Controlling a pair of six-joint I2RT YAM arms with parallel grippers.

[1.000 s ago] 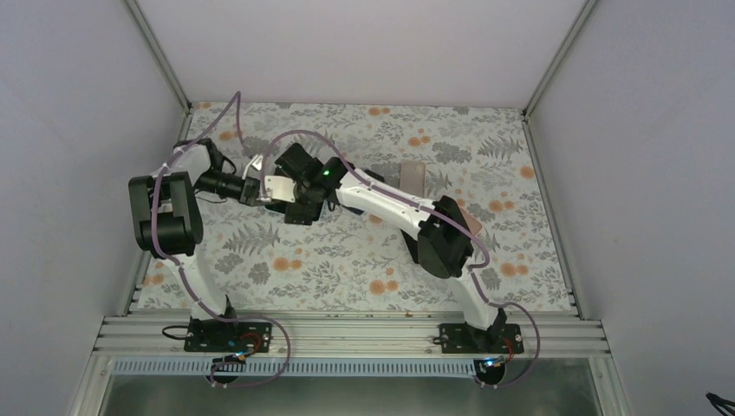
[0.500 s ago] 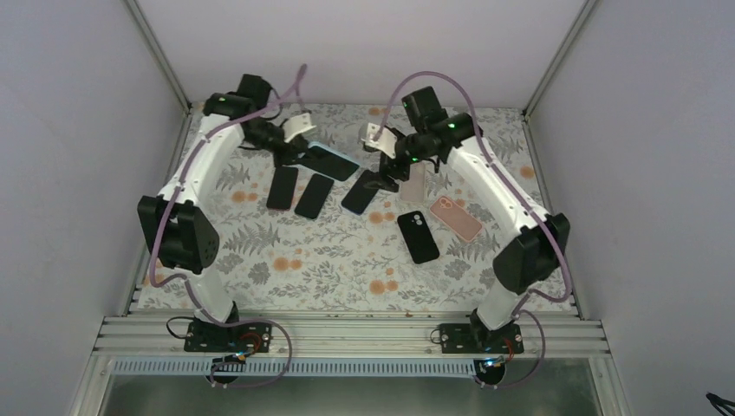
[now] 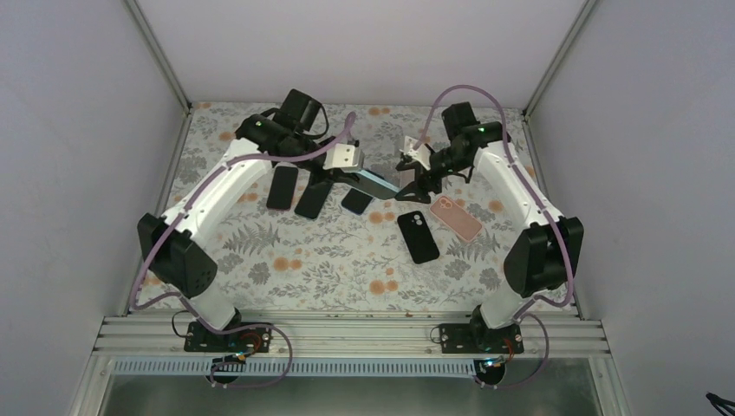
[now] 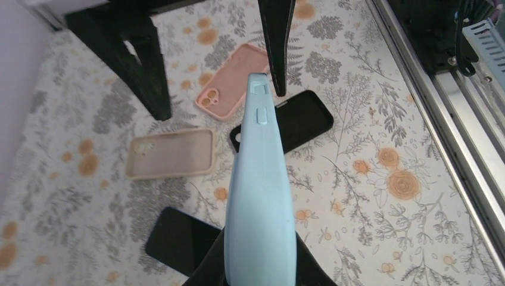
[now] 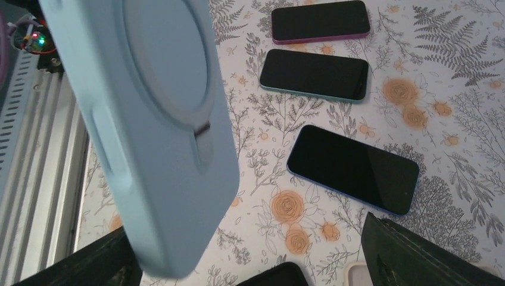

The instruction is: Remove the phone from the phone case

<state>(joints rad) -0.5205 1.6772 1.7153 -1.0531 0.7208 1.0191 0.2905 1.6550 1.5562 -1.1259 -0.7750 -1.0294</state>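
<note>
- The left pincer [image 3: 345,176] is clenched on one end of the light blue phone case [image 3: 377,184]. It holds the case in the air over the middle of the surface [image 3: 329,269], somewhat toward the far edge.
- The right pincer [image 3: 414,185] is released, and its fingers [image 4: 143,59] stand spread to either side of the case's free end.
- I cannot tell for certain that the phone sits inside (the wrist views give only the case's back and its side edge).
- Risk: the left grasp takes one end only. A hard push or pull from the right pincer could pivot the case in that grasp or work it loose, dropping it onto the handsets below.
- Risk: if the right fingers close across the whole thickness, they would likely clamp the phone in rather than peel the rim off it.
- Only the left wrist view shows the case edge-on with its button bumps. Beyond it lie a pink case [image 4: 229,80], a beige case [image 4: 172,154] and a black case [image 4: 286,122], all flat.
- Only the right wrist view shows the case's back with its round ring. It also shows three dark-screened phones [image 5: 354,168] lying apart on the surface.
</note>
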